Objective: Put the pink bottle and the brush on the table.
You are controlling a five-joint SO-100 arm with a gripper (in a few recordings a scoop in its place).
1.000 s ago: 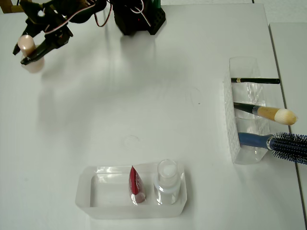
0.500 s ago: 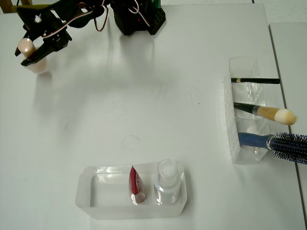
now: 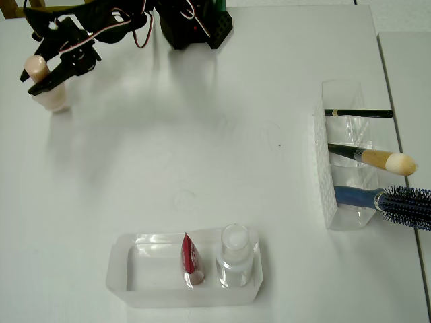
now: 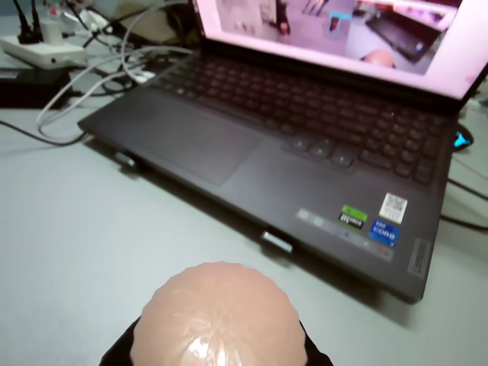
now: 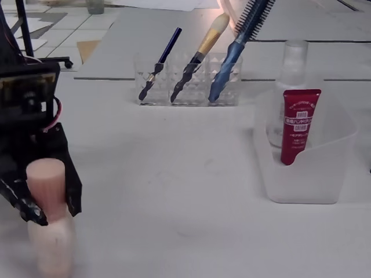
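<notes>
- My gripper [image 3: 42,79] clamps the pink bottle [image 5: 51,231] by its cap, upright at the table's [image 3: 202,134] near left.
- Placing step; next, I judge, release, then fetch the brush [image 3: 377,159] from its clear holder [image 3: 330,202].

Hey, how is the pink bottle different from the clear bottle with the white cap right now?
The pink bottle is opaque peach-pink; the clear bottle is see-through with a white cap. The pink bottle stands at the near left of the table in the fixed view, while the clear bottle sits inside a translucent tray beside a red tube. The hand grips the pink bottle's cap; nothing touches the clear bottle. Both stand upright.
</notes>
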